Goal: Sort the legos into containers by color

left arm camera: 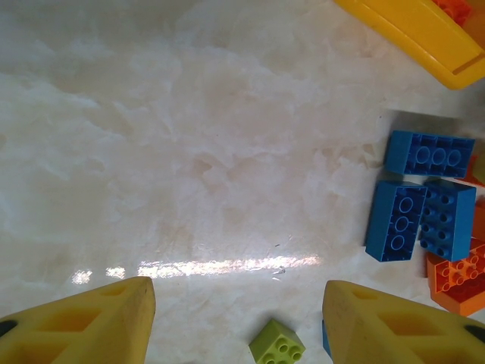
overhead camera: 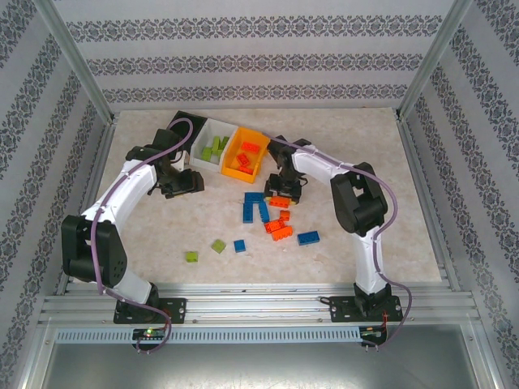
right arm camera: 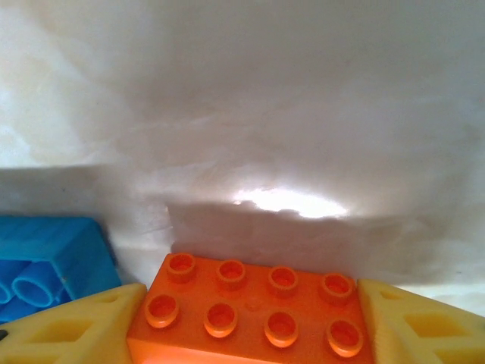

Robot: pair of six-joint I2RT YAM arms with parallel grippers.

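A pale, marbled beige bench (overhead camera: 365, 162) is seen from above, closed in by walls (overhead camera: 259, 61) papered in grey patterned bands and framed by metal posts (overhead camera: 77, 65). A bright streak of light is reflected on the glossy surface in the left wrist view.

At the left, the left pincer (left arm camera: 239, 292) is held above bare bench with its yellow fingers well apart and nothing between them. Near the front edge, two loose green bricks (overhead camera: 191, 257) and a single blue brick (overhead camera: 240, 245) are laid out in a row.

At the back centre, three joined bins are set in a row: a black bin (overhead camera: 180, 123), a white bin (overhead camera: 204, 138) with green bricks inside, and an orange-yellow bin (overhead camera: 233, 168) with orange bricks inside.

Right of centre, a cluster of blue bricks (overhead camera: 255, 207) and orange bricks (overhead camera: 278, 227) is spread on the bench, with one more blue brick (overhead camera: 308, 237) beside it. Just above this cluster, the right pincer (overhead camera: 284, 197) is clamped on an eight-stud orange brick (right arm camera: 250, 303), both fingers pressed against its ends. A shadow is cast on the bench behind the brick.
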